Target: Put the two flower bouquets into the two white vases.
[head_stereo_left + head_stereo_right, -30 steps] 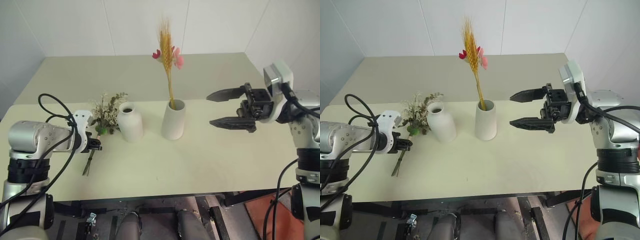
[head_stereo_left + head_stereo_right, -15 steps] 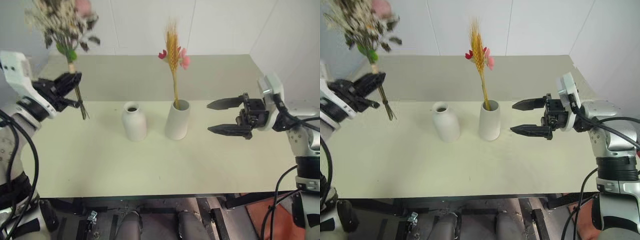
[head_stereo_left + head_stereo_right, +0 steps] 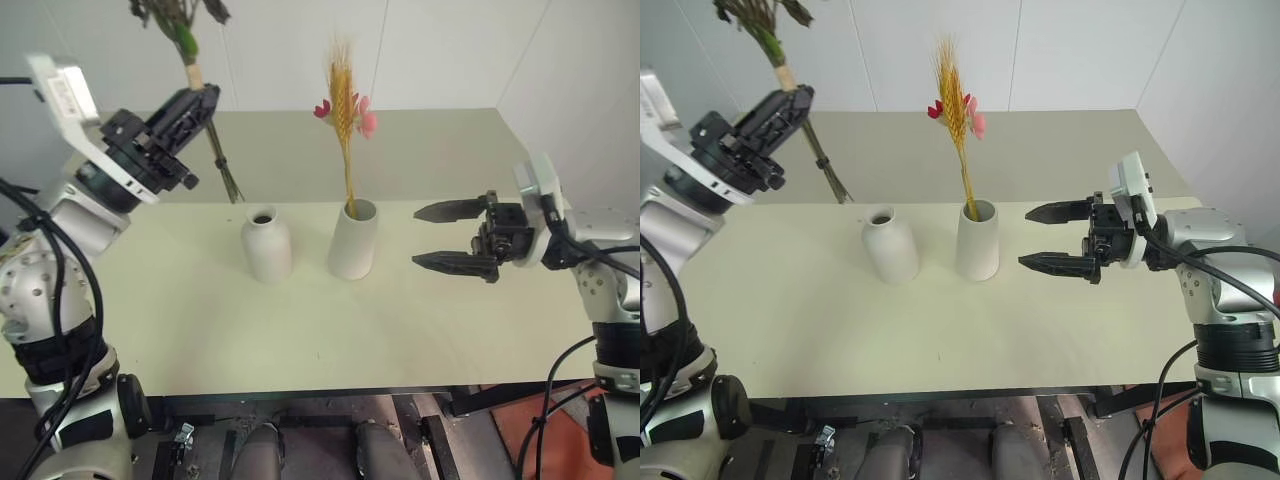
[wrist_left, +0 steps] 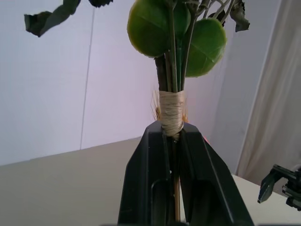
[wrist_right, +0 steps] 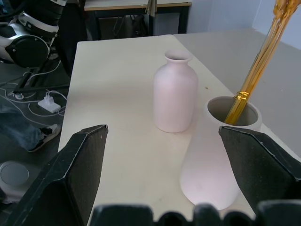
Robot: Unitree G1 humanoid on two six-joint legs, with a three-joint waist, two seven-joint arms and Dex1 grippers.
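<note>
On the table (image 3: 300,330), two white vases side by side. Tall vase (image 3: 352,240) just off the tips of the right gripper (image 3: 440,236), holding the slim bouquet (image 3: 345,110): golden wheat spike upright, small pink blossoms partway up, stem leaning on the rim. Bottle vase (image 3: 266,245) beyond it from that gripper, below and right of the left gripper (image 3: 200,105), mouth dark, nothing in it.

Left arm raised high, gripper pointing up and toward the middle, clamped tight on the bushy bouquet (image 3: 790,80) just below its pale twine wrap. Dark stems hanging down past the fingers, ending above the table behind the bottle vase; round green leaves above the wrap, head cut off at the top edge.

Right arm held level, pointing toward the tall vase, fingers spread wide, gripping nothing.
</note>
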